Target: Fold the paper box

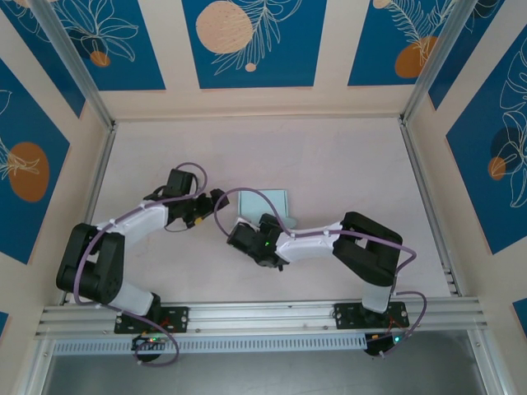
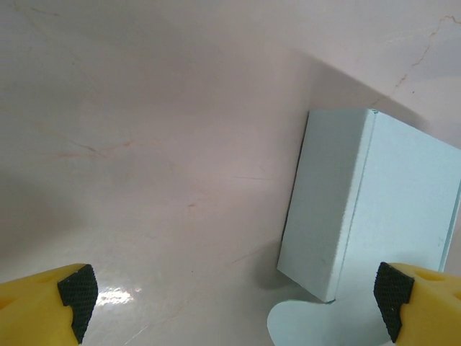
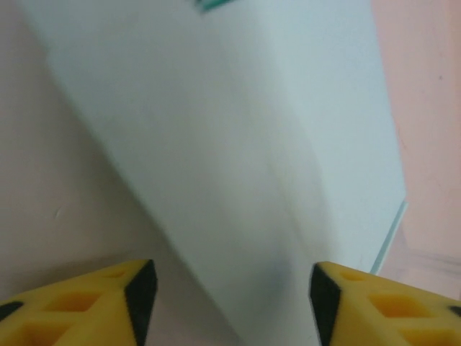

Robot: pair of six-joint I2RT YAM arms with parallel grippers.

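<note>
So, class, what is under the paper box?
The paper box rests on the pale table, with a rounded flap showing at its near corner. Whatever lies beneath its base is covered.

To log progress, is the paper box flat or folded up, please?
Folded up: the paper box shows faces meeting at creased edges; one rounded tab protrudes.

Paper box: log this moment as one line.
paper box: box-shaped on table, rounded tab sticking out | left fingers: wide open, box by one finger | right fingers: either side of box, grip unclear
</note>
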